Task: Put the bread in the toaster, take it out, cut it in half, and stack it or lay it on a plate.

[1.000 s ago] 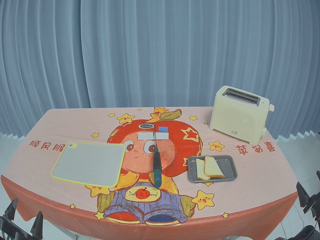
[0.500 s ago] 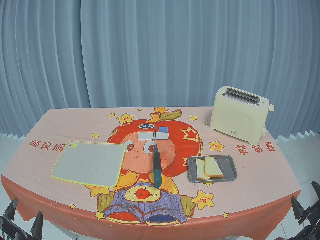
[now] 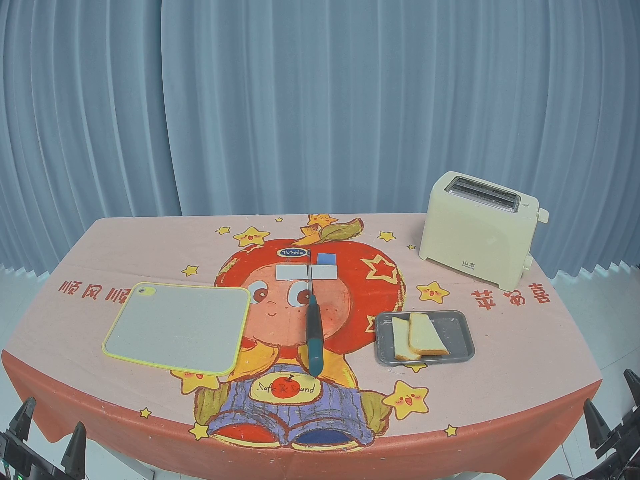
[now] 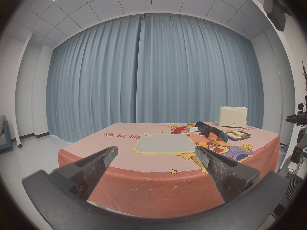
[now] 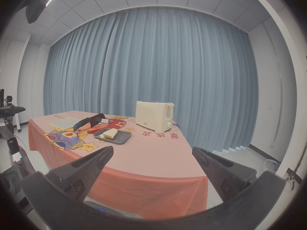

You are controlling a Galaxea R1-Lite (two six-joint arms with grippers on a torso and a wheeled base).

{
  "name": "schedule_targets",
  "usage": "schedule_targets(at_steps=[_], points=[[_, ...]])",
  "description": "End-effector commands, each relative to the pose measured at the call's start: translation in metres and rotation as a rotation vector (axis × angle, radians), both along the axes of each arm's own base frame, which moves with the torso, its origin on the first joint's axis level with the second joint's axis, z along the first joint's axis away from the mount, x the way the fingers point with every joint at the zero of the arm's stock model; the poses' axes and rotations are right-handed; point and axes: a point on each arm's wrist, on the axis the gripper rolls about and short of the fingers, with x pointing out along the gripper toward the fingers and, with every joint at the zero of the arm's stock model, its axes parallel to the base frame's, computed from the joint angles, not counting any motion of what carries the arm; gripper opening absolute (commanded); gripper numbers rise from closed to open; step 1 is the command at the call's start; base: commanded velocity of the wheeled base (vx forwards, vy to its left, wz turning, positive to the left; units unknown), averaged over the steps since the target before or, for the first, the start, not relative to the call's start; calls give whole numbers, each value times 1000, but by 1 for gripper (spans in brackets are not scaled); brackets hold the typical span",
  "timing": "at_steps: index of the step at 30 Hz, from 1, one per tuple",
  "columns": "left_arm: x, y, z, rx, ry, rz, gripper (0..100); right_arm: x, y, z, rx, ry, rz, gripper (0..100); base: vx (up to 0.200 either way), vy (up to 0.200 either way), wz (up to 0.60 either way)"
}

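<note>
Two pale bread slices (image 3: 419,337) (image 5: 110,133) lie overlapping on a grey metal tray (image 3: 459,328) (image 5: 123,137) at the table's right front. The cream toaster (image 3: 480,228) (image 5: 154,116) (image 4: 233,116) stands at the back right with its slots empty. A teal-handled knife (image 3: 313,331) (image 4: 211,132) rests in the middle, blade pointing away. At the left lies the yellow-rimmed cutting board (image 3: 179,328) (image 4: 164,143). My left gripper (image 3: 48,431) (image 4: 155,157) hangs open in front of the table's front left corner. Just off the front right corner hangs my right gripper (image 3: 617,405) (image 5: 153,158), open as well. Both hold nothing.
A cartoon-printed pink cloth (image 3: 313,408) covers the table. Small white and blue tape patches (image 3: 315,269) sit under the knife blade. A blue curtain (image 3: 320,88) hangs behind the table. Bare cloth lies between the toaster and the tray.
My right gripper has sunk lower and farther out past the table's right front corner. The left gripper and everything on the table have stayed still.
</note>
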Motion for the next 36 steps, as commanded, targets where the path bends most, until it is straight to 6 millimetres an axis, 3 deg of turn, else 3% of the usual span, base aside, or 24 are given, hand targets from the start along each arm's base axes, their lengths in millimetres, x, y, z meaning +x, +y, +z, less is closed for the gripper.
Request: schedule_targets(at_steps=[1, 36], points=[[1, 0, -5, 0, 17, -1, 100, -2, 0, -4, 1, -15, -10, 100, 0, 0, 0], [1, 0, -5, 0, 17, 1, 100, -6, -1, -8, 79, -39, -116, 100, 0, 0, 0]])
